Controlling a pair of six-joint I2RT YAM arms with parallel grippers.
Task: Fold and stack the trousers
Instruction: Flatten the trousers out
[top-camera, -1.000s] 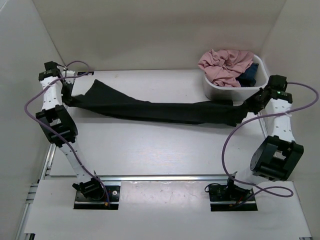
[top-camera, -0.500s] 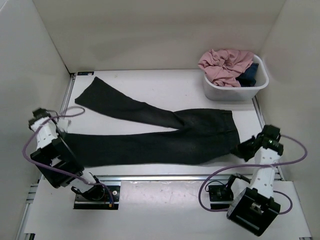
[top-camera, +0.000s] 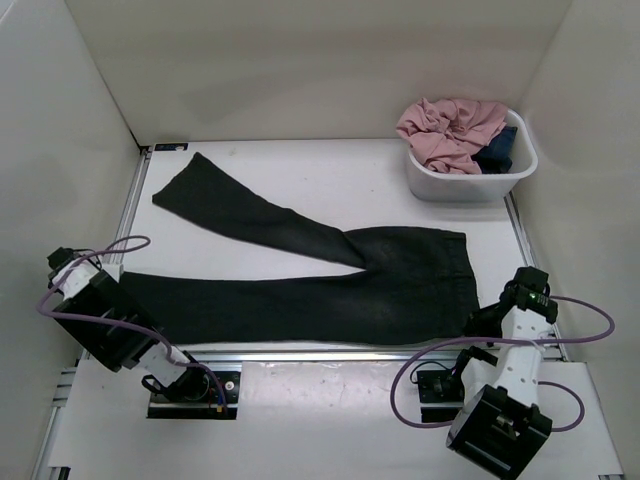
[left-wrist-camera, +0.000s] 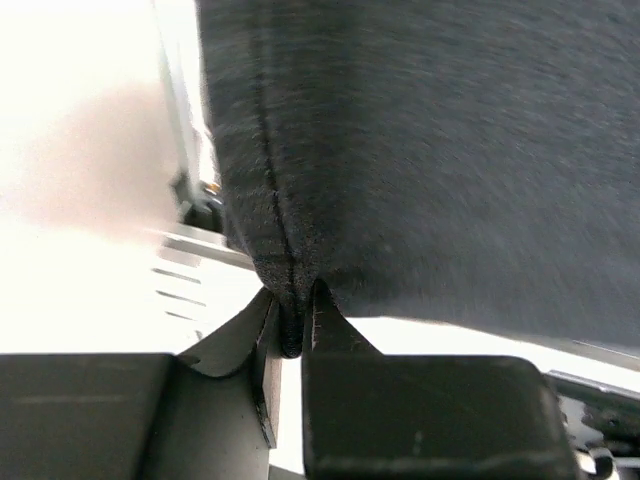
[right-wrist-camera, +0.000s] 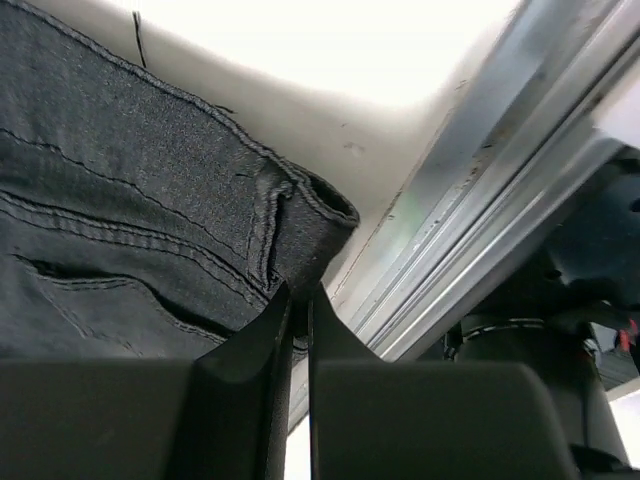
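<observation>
From above, flat on the white table: long plain black trousers of soft matte cloth, stretched between the two sets of jaws. At the left gripper, the near leg's hem; at the right gripper, the near waist corner. Far leg angled away beyond the left jaws toward the far left corner. Well beyond the right jaws, a white plastic tub holding a crumpled pink garment and a small dark blue garment.

Left wrist: left gripper nearly closed, a seamed fold of black cloth nipped between the tips, the rest spreading ahead of the jaws.

Right wrist: right gripper closed to a thin slit, stitched waistband corner clamped between the tips. Pocket seam left of the jaws, metal rail to their right.
</observation>
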